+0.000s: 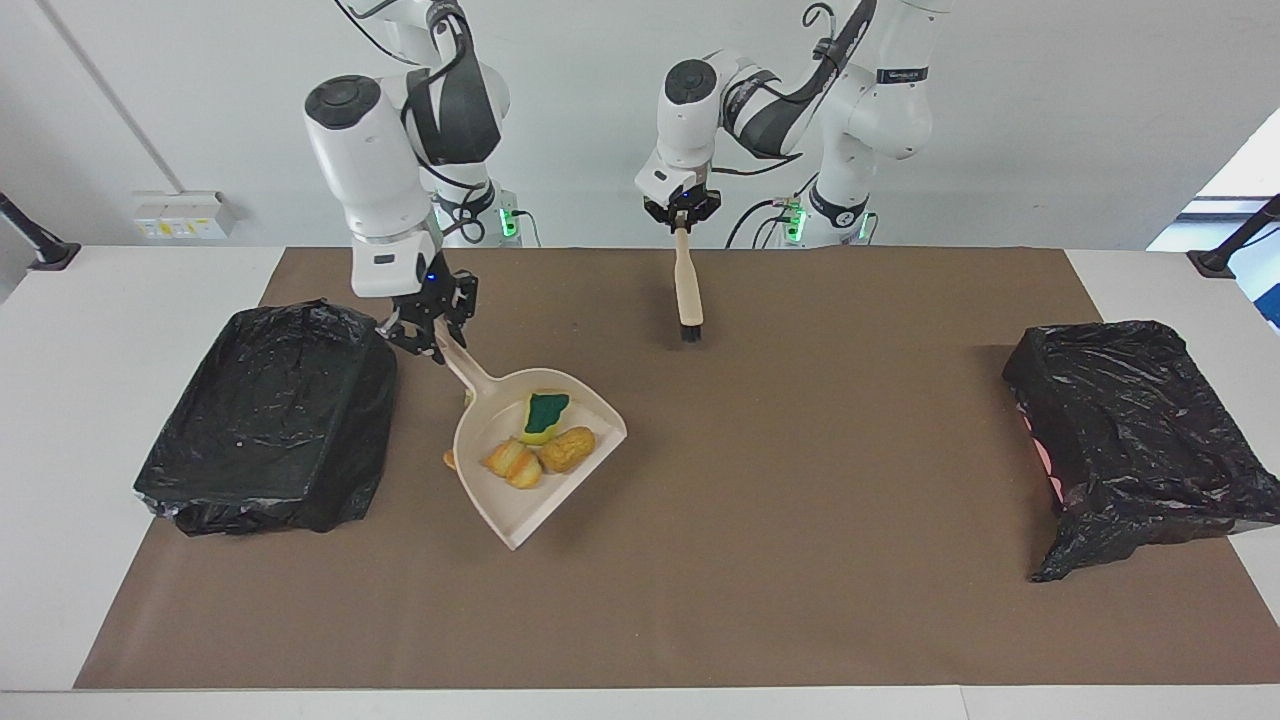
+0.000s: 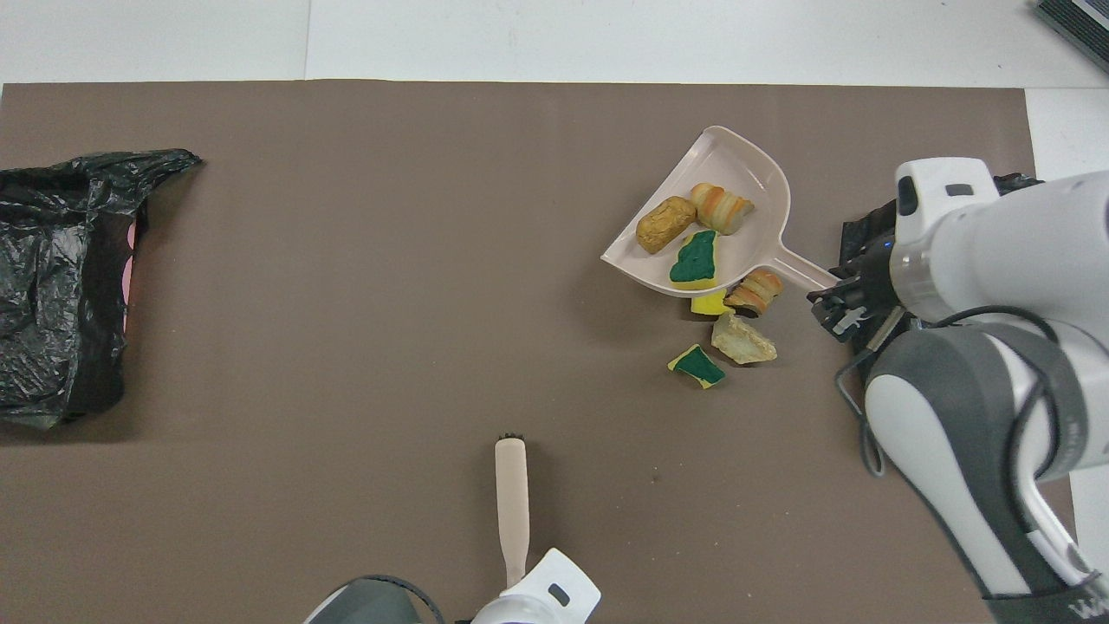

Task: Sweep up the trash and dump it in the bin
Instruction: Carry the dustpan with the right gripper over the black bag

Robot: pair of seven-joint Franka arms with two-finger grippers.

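dustpan: the right gripper (image 1: 425,335) has its jaws closed on the handle of the dustpan (image 1: 530,460), which hangs tilted over the brown mat (image 1: 800,560) with its open lip pointing away from the robots.
bin: the bin (image 1: 265,415) with the black liner sits at the right arm's end of the table (image 1: 60,400), just beside the dustpan's handle; the right arm is the one next to it.
axis: the dustpan's long axis runs from the handle near the bin out toward the mat's middle, so i judge it must swing over the bin and tip.
trash in dustpan: a green-topped sponge piece (image 1: 545,415) and two bread lumps (image 1: 540,455).
trash left behind: four scraps (image 2: 732,325) lie on the mat beside the dustpan, nearer to the robots than its tray.
brush: the left gripper (image 1: 681,222) has its jaws closed on the brush (image 1: 687,290), waiting well apart from the bin.
second bin: another black-lined bin (image 1: 1130,430) sits at the left arm's end.
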